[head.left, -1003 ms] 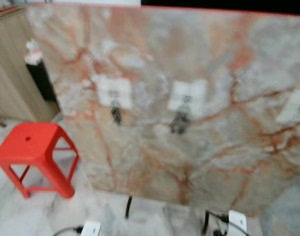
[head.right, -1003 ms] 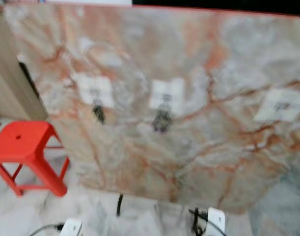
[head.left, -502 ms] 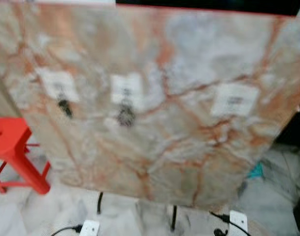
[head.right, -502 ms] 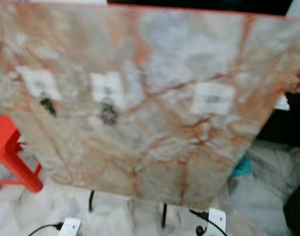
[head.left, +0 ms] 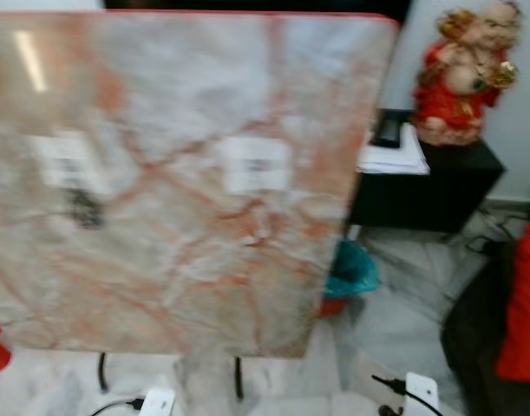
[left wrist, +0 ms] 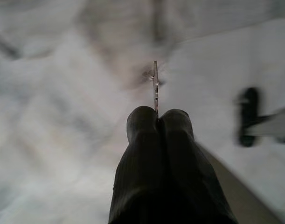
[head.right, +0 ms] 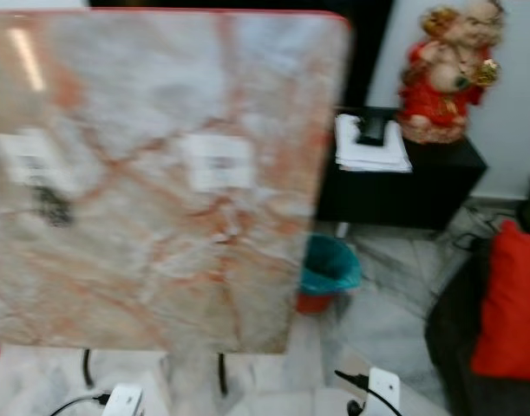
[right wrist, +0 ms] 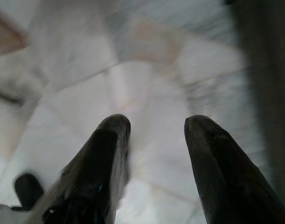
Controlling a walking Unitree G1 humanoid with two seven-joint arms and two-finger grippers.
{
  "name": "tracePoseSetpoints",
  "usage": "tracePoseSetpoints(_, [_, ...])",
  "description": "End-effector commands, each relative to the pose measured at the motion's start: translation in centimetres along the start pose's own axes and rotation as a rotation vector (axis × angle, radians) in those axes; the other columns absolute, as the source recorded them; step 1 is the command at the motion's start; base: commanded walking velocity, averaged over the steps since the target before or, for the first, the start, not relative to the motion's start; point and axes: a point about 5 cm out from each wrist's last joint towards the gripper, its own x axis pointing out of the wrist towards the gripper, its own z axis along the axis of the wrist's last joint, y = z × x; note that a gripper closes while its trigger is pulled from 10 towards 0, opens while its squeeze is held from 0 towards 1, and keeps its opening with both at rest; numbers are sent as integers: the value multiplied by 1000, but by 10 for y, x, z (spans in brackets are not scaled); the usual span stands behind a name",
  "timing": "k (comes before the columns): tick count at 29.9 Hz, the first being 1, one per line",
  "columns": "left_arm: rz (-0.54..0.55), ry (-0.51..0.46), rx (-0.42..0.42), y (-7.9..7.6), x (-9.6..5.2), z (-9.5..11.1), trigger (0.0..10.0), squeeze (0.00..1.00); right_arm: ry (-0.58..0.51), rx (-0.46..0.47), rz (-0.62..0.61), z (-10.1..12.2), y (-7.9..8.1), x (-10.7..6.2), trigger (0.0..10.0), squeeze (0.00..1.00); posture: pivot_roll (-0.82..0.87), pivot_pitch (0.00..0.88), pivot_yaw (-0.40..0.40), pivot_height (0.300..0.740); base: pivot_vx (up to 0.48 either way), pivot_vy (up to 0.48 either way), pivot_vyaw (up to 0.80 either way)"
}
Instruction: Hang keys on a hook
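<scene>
Marble board: we face an upright slab (head.left: 178, 199) veined in orange, pink and grey, glossy, with a thin red top edge; the picture is blurred.
Hook plates: two pale square plates sit on the board, one near its middle (head.left: 257, 165) and one toward our left (head.left: 63, 161); a dark bunch (head.left: 85, 211) hangs under the left one, too blurred for us to name.
Board edge: its right edge runs down beside a teal bin (head.left: 350, 270) on the floor.
Right of the board: a black cabinet (head.left: 425, 186) carries a stack of papers (head.left: 393, 156) and a red and gold figurine (head.left: 460, 74); a red cushion (head.left: 522, 303) lies on something dark.
Floor: pale marbled tiles (head.left: 395, 321), open between board and cabinet; the white boxes and cables are parts of our own arms.
Left gripper (left wrist: 157, 119): our fingers are pressed together, pinching a thin metal key (left wrist: 155, 86) that sticks out edge-on above pale floor.
Right gripper (right wrist: 156, 122): our fingers stand spread apart, holding nothing, over pale tiles.
</scene>
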Motion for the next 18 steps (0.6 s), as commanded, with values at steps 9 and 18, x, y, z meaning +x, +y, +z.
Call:
tracePoseSetpoints(9, [119, -40, 44, 26, -3, 6, 10000, 0, -5, -11, 30, 0, 10, 0, 10000, 0, 30, 0, -20, 736, 0, -150, 0])
tracePoseSetpoints(18, [248, -312, 93, 47, -6, 80, 10000, 0, 1, -16, 37, -3, 12, 0, 10000, 0, 34, 0, -16, 736, 0, 0, 0])
